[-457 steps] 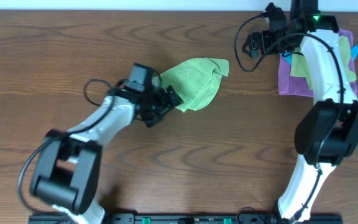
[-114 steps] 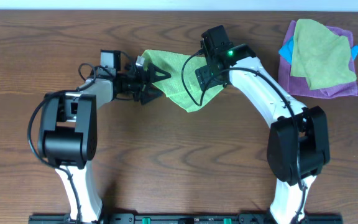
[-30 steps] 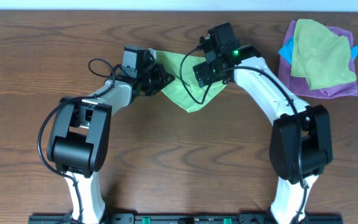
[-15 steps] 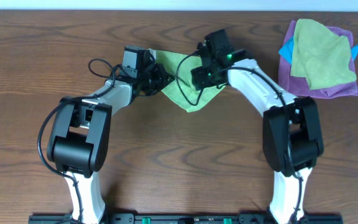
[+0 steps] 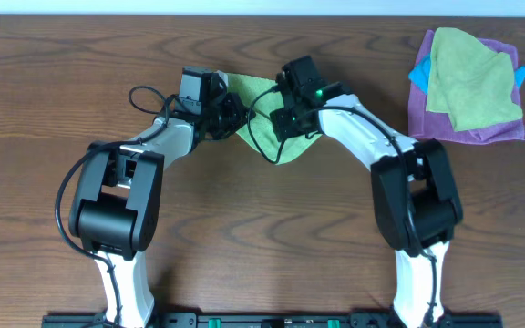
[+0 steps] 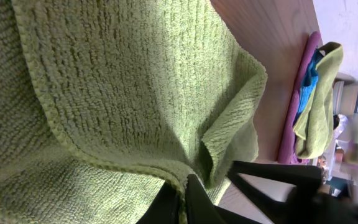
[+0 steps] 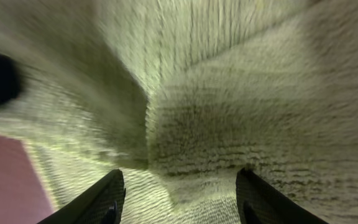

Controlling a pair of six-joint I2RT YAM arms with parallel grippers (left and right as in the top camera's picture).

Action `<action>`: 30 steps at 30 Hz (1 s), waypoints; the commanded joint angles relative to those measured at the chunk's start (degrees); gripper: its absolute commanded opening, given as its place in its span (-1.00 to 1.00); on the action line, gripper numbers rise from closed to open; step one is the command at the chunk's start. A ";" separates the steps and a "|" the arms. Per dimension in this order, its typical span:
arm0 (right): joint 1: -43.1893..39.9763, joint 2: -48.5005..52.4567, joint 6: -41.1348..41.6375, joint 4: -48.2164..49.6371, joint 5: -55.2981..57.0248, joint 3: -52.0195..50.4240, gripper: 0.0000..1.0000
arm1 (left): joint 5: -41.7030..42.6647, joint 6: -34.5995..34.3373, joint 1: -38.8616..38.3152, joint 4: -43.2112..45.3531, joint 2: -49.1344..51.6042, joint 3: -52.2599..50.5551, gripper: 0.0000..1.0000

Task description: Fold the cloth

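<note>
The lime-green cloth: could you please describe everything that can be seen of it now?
The cloth is bright lime-green, soft and towel-like, with a ribbed looped weave and a stitched hem. It lies crumpled and partly doubled over on the wooden table, in a rough triangle whose tip points toward the robot's base. The left gripper is shut on a fold of its hem. The right gripper is directly over it, fingers apart, with bunched cloth between them.

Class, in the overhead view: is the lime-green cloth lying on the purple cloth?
No, the lime-green cloth lies on the bare wooden table, well apart from the purple cloth at the far right corner.
</note>
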 commanded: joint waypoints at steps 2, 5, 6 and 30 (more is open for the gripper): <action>-0.02 2.51 0.66 0.52 0.85 -0.70 0.03 | -0.81 -1.14 0.15 -0.20 -0.33 -0.22 -0.88; -0.04 2.51 0.68 1.38 1.77 -0.68 -0.22 | -0.81 -1.16 0.15 -0.20 -0.33 -0.22 -0.88; -0.04 2.51 0.66 1.40 1.77 -0.68 -0.28 | -0.81 -1.16 0.15 -0.20 -0.33 -0.22 -0.88; -0.33 -6.32 0.39 -5.09 3.69 -0.28 -0.97 | 4.39 -6.97 2.14 3.56 -0.35 -0.20 -0.88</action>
